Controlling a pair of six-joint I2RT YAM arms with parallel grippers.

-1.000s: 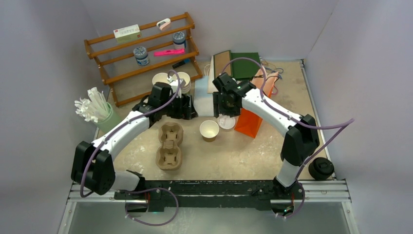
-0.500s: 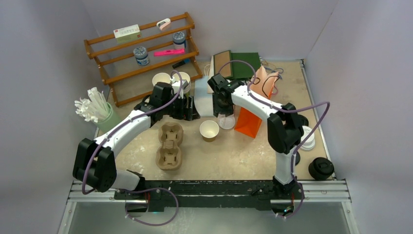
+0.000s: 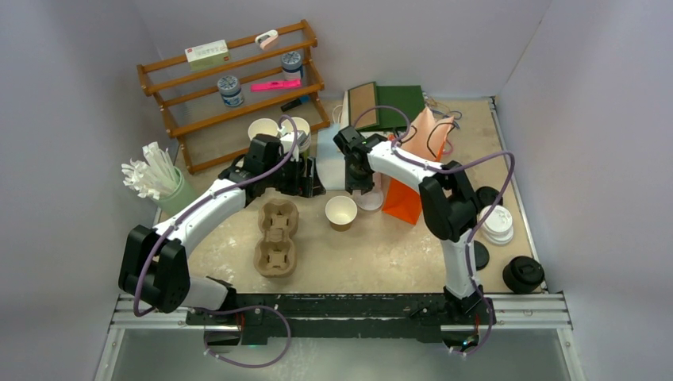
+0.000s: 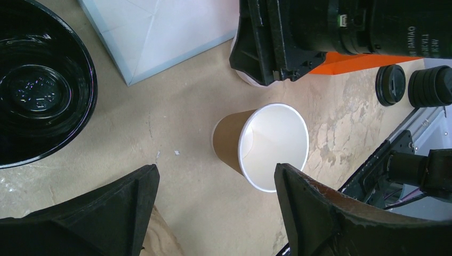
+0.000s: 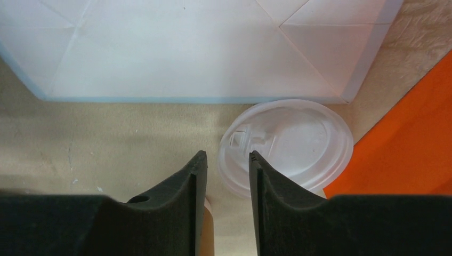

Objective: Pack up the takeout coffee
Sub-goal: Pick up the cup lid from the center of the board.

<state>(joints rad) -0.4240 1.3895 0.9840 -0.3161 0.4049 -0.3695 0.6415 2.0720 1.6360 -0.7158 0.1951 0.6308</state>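
On the bench (image 4: 176, 96), brown cup (image 3: 341, 211) stands uncovered, white lid (image 5: 298, 144) flat just beside it
Left jaws released wide beside the brown cup; right jaws straddle the white lid's rim, cannot tell if clenched

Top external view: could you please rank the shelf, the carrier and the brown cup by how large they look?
1. shelf: clearly largest, though it stands farthest back.
2. carrier.
3. cup: smallest. It stands beside the carrier at similar range, so that order seems safe.
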